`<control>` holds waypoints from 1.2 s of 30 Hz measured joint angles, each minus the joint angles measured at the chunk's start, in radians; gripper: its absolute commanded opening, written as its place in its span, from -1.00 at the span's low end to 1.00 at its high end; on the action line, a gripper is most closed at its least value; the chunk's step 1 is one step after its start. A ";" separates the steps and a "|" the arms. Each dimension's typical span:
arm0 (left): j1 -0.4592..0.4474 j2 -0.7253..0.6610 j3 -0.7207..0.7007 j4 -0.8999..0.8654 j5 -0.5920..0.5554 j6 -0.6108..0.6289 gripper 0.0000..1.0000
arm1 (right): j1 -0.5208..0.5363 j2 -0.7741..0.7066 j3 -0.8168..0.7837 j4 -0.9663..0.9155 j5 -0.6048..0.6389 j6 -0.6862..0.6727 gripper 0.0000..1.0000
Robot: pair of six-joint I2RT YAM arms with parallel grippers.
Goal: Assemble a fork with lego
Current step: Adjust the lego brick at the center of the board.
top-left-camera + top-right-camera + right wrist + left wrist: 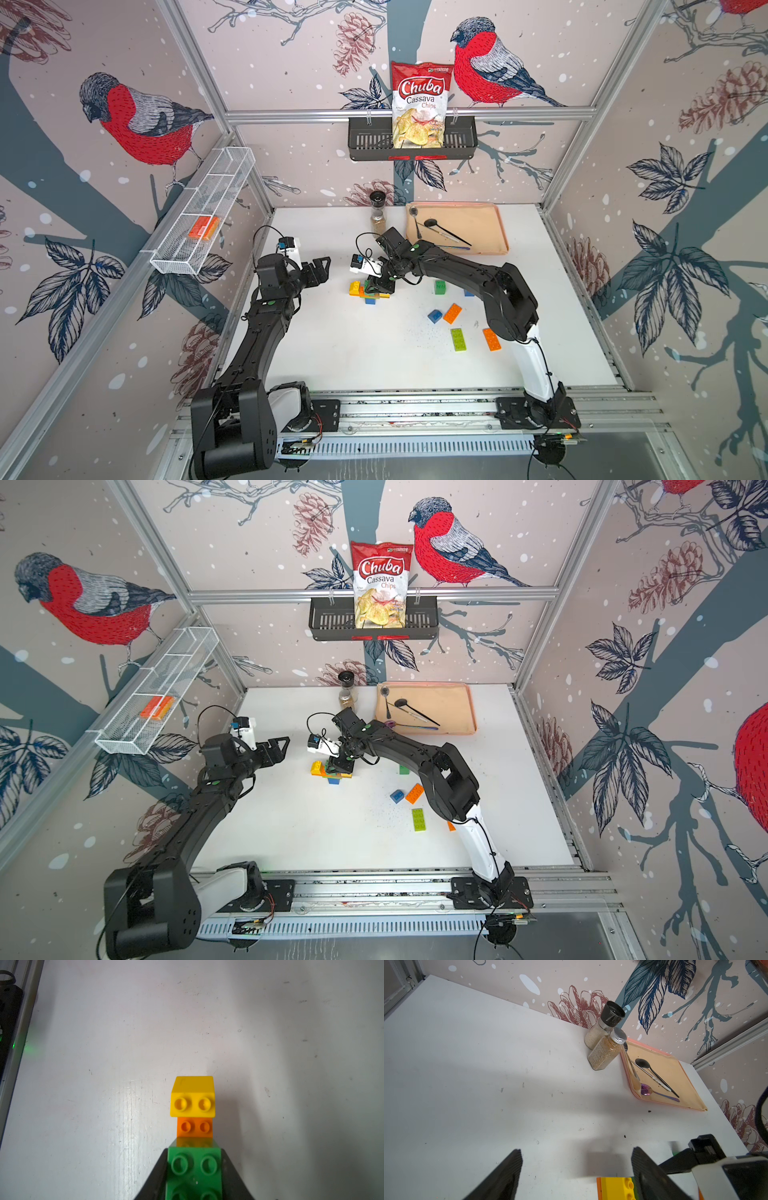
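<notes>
Right pincer (194, 1152): clamped on two sides of a green brick (194, 1169), studs up, directly over the part-built fork.
Left pincer (576, 1159): spread wide and empty, hanging above and some way off from the yellow end of the build and touching nothing.
Build: an orange bar (195, 1127) is held up off the counter (353, 353). A yellow brick (192, 1095) is seated on the end away from the right pincer. One pair of orange studs stays bare between yellow and green. In a top view a blue brick (370, 300) pokes out at the side.
Seating: I cannot tell whether the green brick is pushed home or only resting on the studs.
Loose lego: a green square (440, 286), a blue square (434, 316), a loose orange brick (452, 313) and a lime green brick (458, 339) lie well apart from the build, towards the right arm.
Risk, studs off line: if the green brick sits slightly skewed, pressing would probably jam one edge and leave it tilted — it could then pop off on release.
Risk, build slides: nothing braces the orange bar. An off-centre push could tip it or skate it across the smooth counter.
Risk, lift while clamped: if the right pincer rises before letting go, it may drag the whole build up or pull a joint apart.
Risk, left side: the spread fingers are on the same side as the yellow brick — a careless approach could knock it loose.
</notes>
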 measured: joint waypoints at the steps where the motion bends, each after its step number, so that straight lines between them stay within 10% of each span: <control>1: 0.002 0.000 0.000 -0.001 0.000 0.000 0.65 | -0.005 0.004 0.008 -0.010 -0.015 0.003 -0.45; 23: 0.051 0.003 0.021 -0.016 0.025 -0.002 0.64 | -0.087 0.197 0.133 -0.069 -0.550 0.159 -0.29; 36: 0.054 0.017 0.024 -0.045 0.025 -0.005 0.64 | -0.112 0.331 0.253 -0.205 -0.650 0.176 -0.06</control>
